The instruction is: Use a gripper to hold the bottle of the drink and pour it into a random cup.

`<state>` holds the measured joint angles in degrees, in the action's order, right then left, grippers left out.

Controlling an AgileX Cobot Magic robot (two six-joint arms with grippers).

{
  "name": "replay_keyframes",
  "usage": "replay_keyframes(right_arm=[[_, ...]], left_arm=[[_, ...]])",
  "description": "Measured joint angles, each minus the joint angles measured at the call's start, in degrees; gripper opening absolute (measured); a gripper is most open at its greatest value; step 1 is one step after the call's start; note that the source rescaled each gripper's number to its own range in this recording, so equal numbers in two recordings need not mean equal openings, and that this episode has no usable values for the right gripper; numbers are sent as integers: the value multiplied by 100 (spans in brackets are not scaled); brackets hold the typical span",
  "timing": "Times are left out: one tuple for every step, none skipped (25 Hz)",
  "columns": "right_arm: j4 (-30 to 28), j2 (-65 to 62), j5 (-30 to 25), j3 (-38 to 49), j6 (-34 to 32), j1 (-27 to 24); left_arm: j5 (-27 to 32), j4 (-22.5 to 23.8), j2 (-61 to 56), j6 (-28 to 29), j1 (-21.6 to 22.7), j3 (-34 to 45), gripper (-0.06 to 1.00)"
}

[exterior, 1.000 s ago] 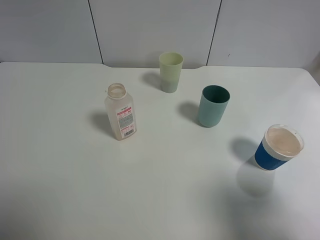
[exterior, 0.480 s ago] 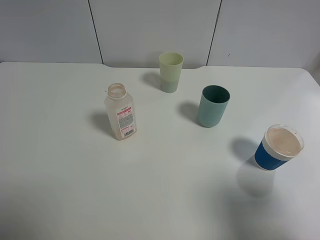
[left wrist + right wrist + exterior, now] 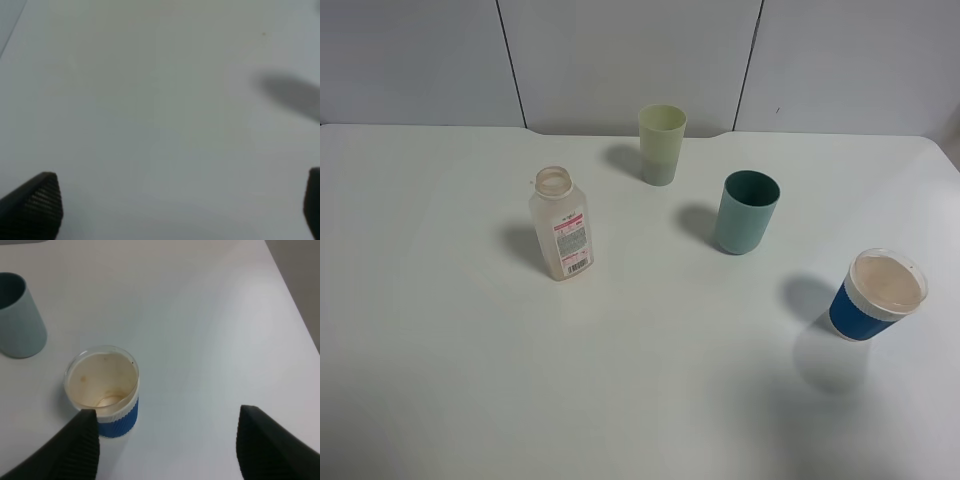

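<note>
The bottle of the drink [image 3: 561, 224] stands upright and capless on the white table [image 3: 460, 340], left of centre, its pink-and-white label facing front. The pale yellow-green cup [image 3: 662, 144] stands upright at the back, behind and right of the bottle. Neither arm shows in the exterior view. In the left wrist view my left gripper [image 3: 175, 207] is open over bare table, with only its dark fingertips [image 3: 37, 200] showing. In the right wrist view my right gripper [image 3: 167, 445] is open and empty, just beside the blue cup.
A teal-green cup [image 3: 747, 212] stands right of centre; it also shows in the right wrist view [image 3: 17, 315]. A blue cup with a white rim [image 3: 876, 294] stands near the right edge, stained inside, and shows in the right wrist view [image 3: 104, 390].
</note>
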<state>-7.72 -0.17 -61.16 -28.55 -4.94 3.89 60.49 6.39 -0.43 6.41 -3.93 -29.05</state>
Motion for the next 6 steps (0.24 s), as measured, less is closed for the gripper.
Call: replay_keyframes(right_arm=[[0, 0, 0, 0, 0, 0], [0, 0, 0, 0, 0, 0], [0, 0, 0, 0, 0, 0], [0, 0, 0, 0, 0, 0], [0, 0, 0, 0, 0, 0], [0, 0, 0, 0, 0, 0]], left_arm=[[0, 0, 0, 0, 0, 0, 95], [0, 0, 0, 0, 0, 0, 95], [0, 0, 0, 0, 0, 0, 95], [0, 0, 0, 0, 0, 0, 95], [0, 0, 0, 0, 0, 0, 95], [0, 0, 0, 0, 0, 0, 95]])
